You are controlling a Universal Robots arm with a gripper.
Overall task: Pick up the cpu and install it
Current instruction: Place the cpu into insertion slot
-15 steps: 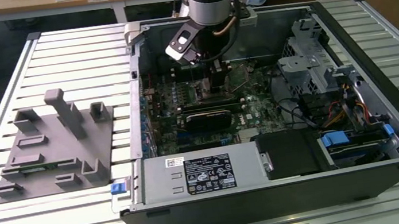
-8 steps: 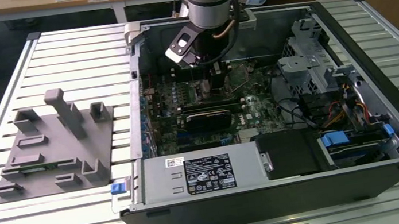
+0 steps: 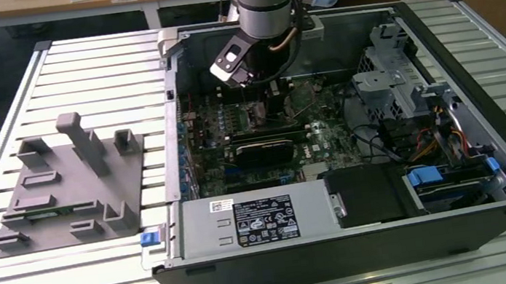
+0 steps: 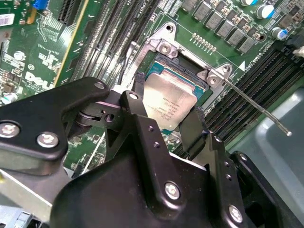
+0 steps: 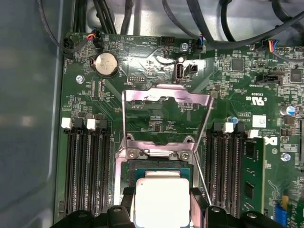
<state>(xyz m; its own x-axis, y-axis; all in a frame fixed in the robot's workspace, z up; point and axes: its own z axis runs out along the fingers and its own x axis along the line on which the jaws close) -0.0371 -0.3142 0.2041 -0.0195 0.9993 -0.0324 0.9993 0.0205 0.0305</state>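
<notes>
The cpu (image 4: 167,100) is a small square chip with a pale silvery top, level over the open socket (image 4: 176,70) on the green motherboard. My gripper (image 4: 166,108) reaches down into the open computer case (image 3: 485,119), and its black fingers (image 4: 138,95) press against two opposite edges of the chip. In the first wrist view the cpu (image 5: 161,202) lies between the fingers (image 5: 127,202), just above the socket frame (image 5: 156,153). The socket's metal load plate (image 5: 166,99) stands flipped open, and its thin lever (image 4: 259,107) sticks out to one side.
Memory slots (image 5: 88,166) flank the socket, with one memory stick (image 5: 251,175) fitted. A power supply (image 3: 254,219) and drive cage (image 3: 392,83) crowd the case. A grey plastic fixture (image 3: 68,188) lies on the slatted table at the exterior view's left.
</notes>
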